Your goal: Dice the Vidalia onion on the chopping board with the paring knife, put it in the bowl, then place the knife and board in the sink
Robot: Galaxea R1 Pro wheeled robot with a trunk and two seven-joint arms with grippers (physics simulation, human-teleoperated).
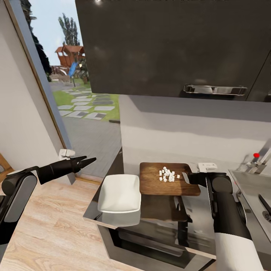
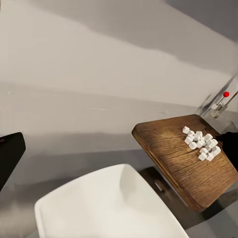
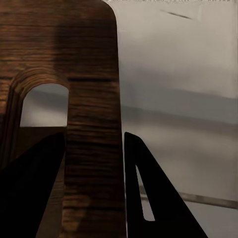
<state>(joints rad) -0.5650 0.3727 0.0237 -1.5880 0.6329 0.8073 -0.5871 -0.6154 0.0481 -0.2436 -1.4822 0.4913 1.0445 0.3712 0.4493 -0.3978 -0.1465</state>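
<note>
The right gripper [image 1: 187, 177] is closed on the slot-handle end of the chopping board [image 1: 158, 184], its black fingers [image 3: 148, 198] clamped either side of the wood beside the slot. The board sits mid-frame in the head view, raised above the countertop [image 1: 165, 210], judging by the shadow under it. The diced onion [image 1: 168, 174] lies as a cluster of white cubes near the gripped end. The bowl [image 1: 120, 194] rests just left of the board, its rim close to the board's free edge.

The left gripper [image 1: 86, 162] hangs at the left of the frame, well apart from everything, its jaws open and holding nothing.

The step looks to be tipping the dice into the bowl. Done well, that means bringing the board's free edge over the bowl's middle first, then raising the held end slowly so the cubes slide off together instead of scattering over the rim.
</note>
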